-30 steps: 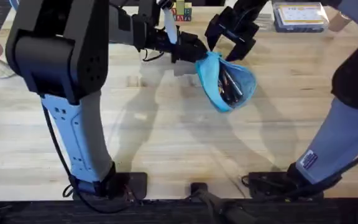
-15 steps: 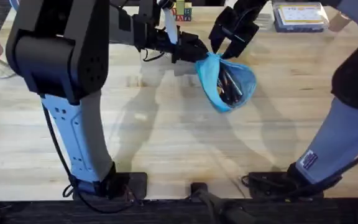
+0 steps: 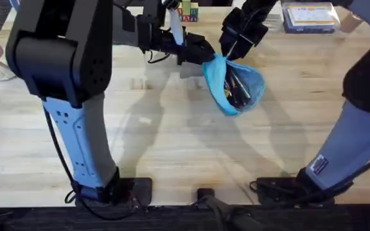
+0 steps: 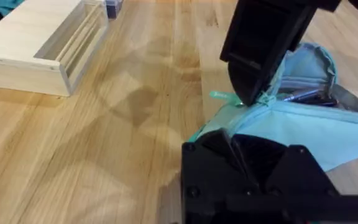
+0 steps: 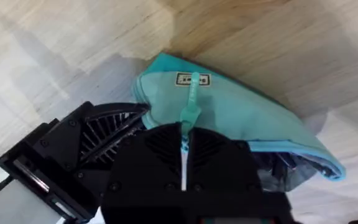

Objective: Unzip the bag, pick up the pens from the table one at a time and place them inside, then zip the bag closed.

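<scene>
The light blue bag (image 3: 216,78) lies on the table (image 3: 172,141) with its zipper open, and dark pens (image 3: 239,88) show inside its mouth. My left gripper (image 3: 200,54) is shut on the bag's far end. My right gripper (image 3: 230,50) comes down from the far side and is shut on the teal pull tab (image 5: 191,102), which pokes out between its black fingers (image 5: 160,146). In the left wrist view the right gripper (image 4: 248,93) meets the pull tab (image 4: 222,96) beside the pens (image 4: 303,96).
A pale wooden box (image 4: 36,50) stands on the table beyond the bag. A clear plastic case (image 3: 308,16) and small coloured blocks (image 3: 186,9) sit at the far edge. The near half of the table holds nothing but arm shadows.
The right gripper's fingers were spread above the bag's end a second ago. They have closed onto the pull tab. The left gripper and the bag have stayed put.
</scene>
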Motion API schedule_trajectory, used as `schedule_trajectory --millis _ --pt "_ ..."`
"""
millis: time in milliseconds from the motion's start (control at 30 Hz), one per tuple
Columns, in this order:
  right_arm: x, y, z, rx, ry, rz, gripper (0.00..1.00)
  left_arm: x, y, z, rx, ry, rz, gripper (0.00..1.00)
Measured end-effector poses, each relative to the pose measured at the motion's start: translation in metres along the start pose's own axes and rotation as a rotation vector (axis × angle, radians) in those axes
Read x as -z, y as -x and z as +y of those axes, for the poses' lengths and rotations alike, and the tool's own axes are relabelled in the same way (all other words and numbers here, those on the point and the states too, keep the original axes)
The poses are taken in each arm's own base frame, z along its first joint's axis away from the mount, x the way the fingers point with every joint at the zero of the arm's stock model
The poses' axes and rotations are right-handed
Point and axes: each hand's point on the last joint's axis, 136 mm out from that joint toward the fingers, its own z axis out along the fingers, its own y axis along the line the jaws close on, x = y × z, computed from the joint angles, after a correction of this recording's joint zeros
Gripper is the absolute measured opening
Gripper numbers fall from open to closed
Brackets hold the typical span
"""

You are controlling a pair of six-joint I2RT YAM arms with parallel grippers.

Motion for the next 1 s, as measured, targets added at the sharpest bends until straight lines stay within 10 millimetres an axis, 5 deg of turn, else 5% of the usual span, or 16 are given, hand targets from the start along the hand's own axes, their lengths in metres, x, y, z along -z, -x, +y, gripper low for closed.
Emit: schedule_trajectory --millis 500,1000 --pt "0.002 0.005 -0.004 0.039 -0.028 -0.048 0.034 0.0 0.0 0.0 -0.001 0.0 0.0 0.042" --pt "0.039 -0.001 -0.001 0.173 -0.018 -0.162 0.034 -0.003 0.008 -0.008 -0.01 -0.043 -0.036 0.043"
